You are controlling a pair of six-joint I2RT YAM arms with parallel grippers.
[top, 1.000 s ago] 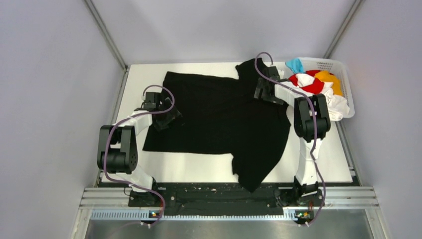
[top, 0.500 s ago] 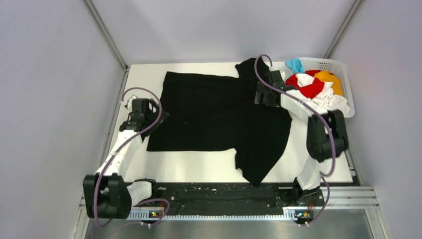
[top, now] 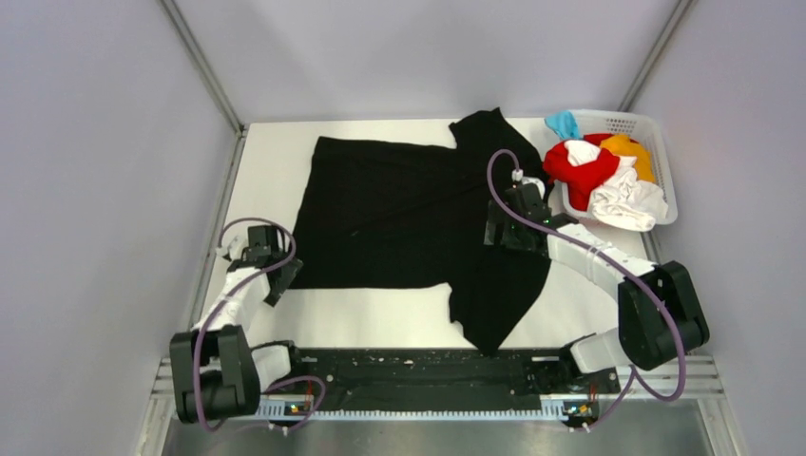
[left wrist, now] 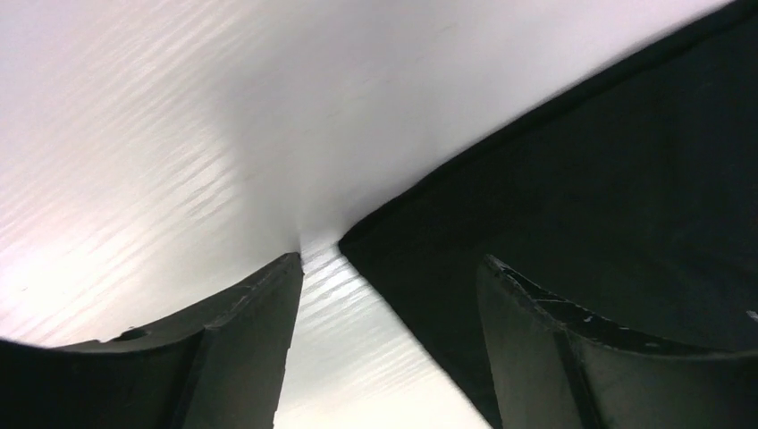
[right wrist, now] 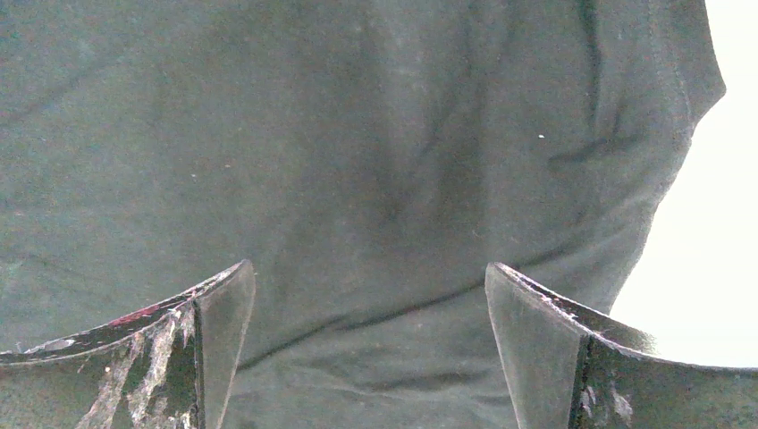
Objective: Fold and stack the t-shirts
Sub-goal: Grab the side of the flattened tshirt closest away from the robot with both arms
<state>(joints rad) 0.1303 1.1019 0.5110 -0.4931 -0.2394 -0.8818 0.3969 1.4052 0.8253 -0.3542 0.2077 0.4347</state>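
colours of shirts, basket, table and arms, placed by the two grippers.
the black t-shirt (top: 409, 218) under the right gripper (right wrist: 368, 268) is plain, and reads as dull charcoal up close. its corner between the fingers of the left gripper (left wrist: 393, 268) is solid black against the white table (top: 271, 161), which shows faint pale streaks there. beyond and to the right of the right gripper, the white lattice basket (top: 656, 128) holds a red t-shirt (top: 580, 171), a white t-shirt (top: 627, 201), an orange-yellow t-shirt (top: 632, 150) and a light blue t-shirt (top: 565, 123), each plain. both grippers' fingers are black; the right pair carry whitish scuffs and a reddish smear. the arm links (top: 589, 258) alternate white and black, with purple cables (top: 494, 171).
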